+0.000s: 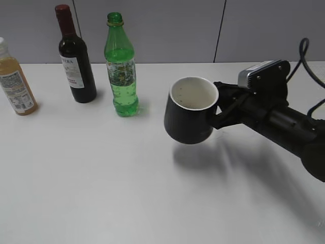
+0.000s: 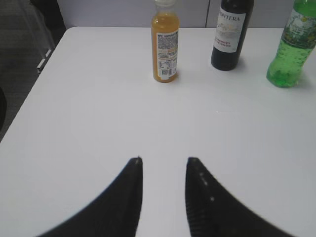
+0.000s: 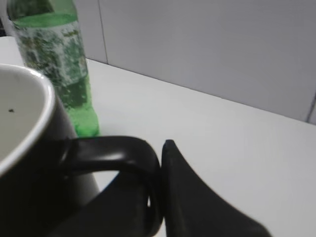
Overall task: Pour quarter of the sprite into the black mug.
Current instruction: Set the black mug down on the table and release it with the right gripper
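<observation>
The sprite [image 1: 121, 66], a green bottle with a green cap, stands upright at the back of the white table. It also shows in the left wrist view [image 2: 292, 49] and in the right wrist view [image 3: 59, 64]. My right gripper [image 1: 219, 109] is shut on the handle of the black mug [image 1: 190, 112] and holds it in the air, tilted, right of the sprite. In the right wrist view the jaws [image 3: 157, 168] clamp the mug's handle [image 3: 106, 153]. My left gripper [image 2: 164, 163] is open and empty above bare table at the front left.
A dark wine bottle with a red top [image 1: 75, 56] and an orange juice bottle [image 1: 15, 81] stand left of the sprite along the back. The table's left edge [image 2: 34, 84] drops to a dark floor. A grey wall runs behind.
</observation>
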Tool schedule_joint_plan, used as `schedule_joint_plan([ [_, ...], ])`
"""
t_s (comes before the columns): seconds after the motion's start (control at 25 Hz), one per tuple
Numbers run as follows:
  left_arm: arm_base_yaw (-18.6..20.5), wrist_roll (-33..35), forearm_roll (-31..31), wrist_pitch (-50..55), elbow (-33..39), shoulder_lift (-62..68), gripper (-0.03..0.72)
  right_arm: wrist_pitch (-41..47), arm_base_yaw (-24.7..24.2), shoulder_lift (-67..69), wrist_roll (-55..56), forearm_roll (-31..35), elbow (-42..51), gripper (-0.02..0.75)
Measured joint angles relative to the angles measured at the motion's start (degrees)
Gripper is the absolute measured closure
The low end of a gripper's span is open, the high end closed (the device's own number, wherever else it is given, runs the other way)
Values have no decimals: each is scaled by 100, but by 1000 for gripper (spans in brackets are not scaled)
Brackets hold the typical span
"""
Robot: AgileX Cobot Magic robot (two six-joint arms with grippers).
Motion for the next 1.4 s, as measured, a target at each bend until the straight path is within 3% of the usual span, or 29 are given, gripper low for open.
schedule_joint_plan([
  [0.2,0,0,0,0,0,0,452,-13,487,316,128,-87,-543,703],
  [0.4,0,0,0,0,0,0,452,-5,761,834,284,-774,-1165,705],
  [1.2,0,0,0,0,0,0,450,12,797,2000,1571,-3452,-2613,705],
  [1.4,0,0,0,0,0,0,450,12,797,2034,1612,-3594,-2706,706],
])
